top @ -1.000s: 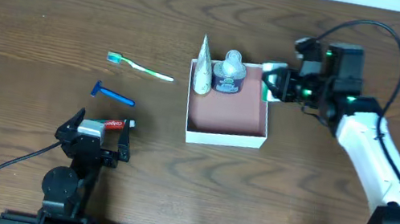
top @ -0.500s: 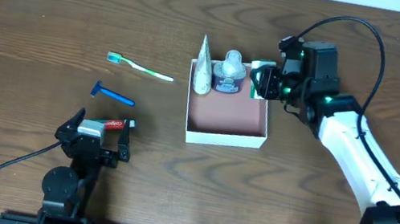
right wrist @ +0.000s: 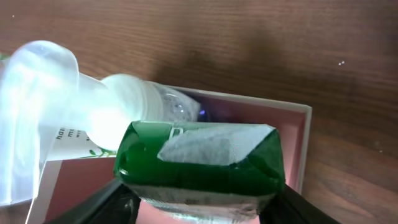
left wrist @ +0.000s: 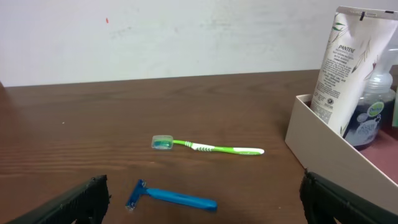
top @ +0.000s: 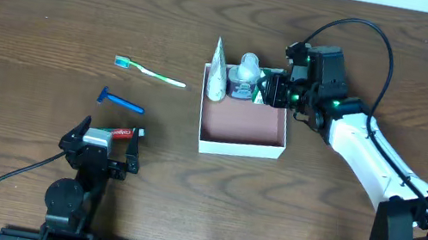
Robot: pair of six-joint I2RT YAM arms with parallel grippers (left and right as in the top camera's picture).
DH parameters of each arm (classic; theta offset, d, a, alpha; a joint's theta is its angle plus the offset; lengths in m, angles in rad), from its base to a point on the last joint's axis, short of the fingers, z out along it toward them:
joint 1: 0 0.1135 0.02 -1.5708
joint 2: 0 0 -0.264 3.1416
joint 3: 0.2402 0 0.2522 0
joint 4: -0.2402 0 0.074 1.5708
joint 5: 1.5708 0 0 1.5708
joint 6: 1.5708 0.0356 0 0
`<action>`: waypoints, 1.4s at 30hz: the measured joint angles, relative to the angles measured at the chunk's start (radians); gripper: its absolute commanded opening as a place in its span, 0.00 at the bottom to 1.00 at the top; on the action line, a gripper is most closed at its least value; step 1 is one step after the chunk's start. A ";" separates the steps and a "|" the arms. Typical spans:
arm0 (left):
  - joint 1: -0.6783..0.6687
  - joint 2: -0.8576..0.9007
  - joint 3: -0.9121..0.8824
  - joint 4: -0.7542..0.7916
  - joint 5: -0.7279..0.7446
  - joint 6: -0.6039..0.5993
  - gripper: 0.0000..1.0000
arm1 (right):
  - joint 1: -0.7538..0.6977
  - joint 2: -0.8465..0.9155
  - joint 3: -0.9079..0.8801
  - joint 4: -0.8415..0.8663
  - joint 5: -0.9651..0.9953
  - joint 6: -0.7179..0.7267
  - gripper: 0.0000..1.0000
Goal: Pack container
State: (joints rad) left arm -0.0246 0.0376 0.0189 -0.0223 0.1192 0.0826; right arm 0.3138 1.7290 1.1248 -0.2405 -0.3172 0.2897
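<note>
The container (top: pixel 240 149), a white-walled square box with a pinkish inside, stands mid-table; its wall shows in the left wrist view (left wrist: pixel 329 155) and its corner in the right wrist view (right wrist: pixel 305 143). A white tube (top: pixel 217 77) and a clear pump bottle (top: pixel 246 75) stand along its back wall. My right gripper (top: pixel 270 88) is over the back right corner, opening around a green packet (right wrist: pixel 199 155) beside the pump bottle (right wrist: pixel 93 106). My left gripper (top: pixel 105 144) rests open near the front left, nothing between its fingers.
A green toothbrush (top: pixel 152 73) and a blue razor (top: pixel 121 102) lie on the wood left of the container, both also in the left wrist view, toothbrush (left wrist: pixel 208 147) and razor (left wrist: pixel 174 197). A small red-and-white tube (top: pixel 120 132) lies by the left gripper.
The right arm has carried the green packet leftward from outside the container's right wall to over its back right corner. The left arm has not moved.
</note>
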 measured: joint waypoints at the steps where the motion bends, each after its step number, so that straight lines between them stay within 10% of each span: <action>1: 0.000 0.000 0.000 0.000 0.000 0.000 0.98 | 0.000 0.000 0.000 0.002 0.000 0.000 0.65; 9: 0.000 0.000 0.000 0.000 0.000 0.000 0.98 | 0.000 0.000 0.000 0.018 0.000 0.008 0.77; 32: 0.000 0.000 0.000 0.000 0.000 0.000 0.98 | -0.003 -0.086 0.000 -0.112 -0.073 0.005 0.66; 42: 0.000 0.000 0.000 0.000 0.000 0.000 0.98 | -0.227 -0.375 0.008 -0.349 0.054 -0.006 0.99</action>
State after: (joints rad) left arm -0.0246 0.0376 0.0189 -0.0223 0.1188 0.0826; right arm 0.0868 1.3544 1.1332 -0.5900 -0.2634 0.2840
